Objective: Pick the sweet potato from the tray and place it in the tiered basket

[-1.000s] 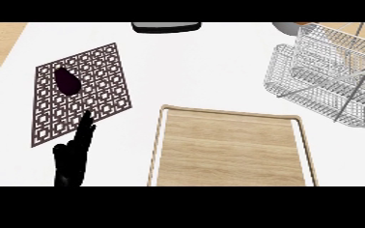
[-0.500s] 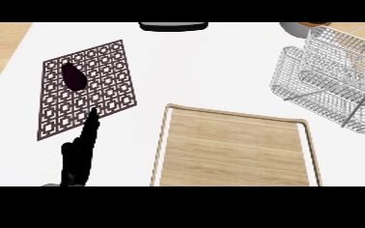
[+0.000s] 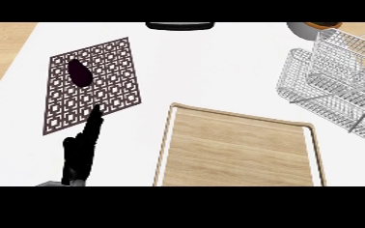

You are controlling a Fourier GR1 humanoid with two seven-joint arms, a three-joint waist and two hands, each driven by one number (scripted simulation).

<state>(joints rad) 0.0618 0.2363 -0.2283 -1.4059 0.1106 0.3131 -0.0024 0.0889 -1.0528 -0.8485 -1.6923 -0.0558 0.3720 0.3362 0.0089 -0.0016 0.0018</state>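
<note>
Since a moment ago our left hand [image 3: 80,147] has crept forward; its straight fingers, pressed together, now reach the near edge of the patterned tray [image 3: 107,84]. The sweet potato [image 3: 79,72] lies on the tray's far left part, apart from the fingertips. The tiered basket [image 3: 331,79] stands at the worktop's [image 3: 214,63] right.

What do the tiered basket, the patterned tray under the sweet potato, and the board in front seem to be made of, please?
Tiered basket: apparently thin metal wire, pale and light-catching, an open grid you see through.
Patterned tray: dark brown openwork lattice, matte; plastic or cut wood, unclear. The sweet potato lies on it.
Board: looks like light wood, with lengthwise grain and a paler raised rim.
</note>
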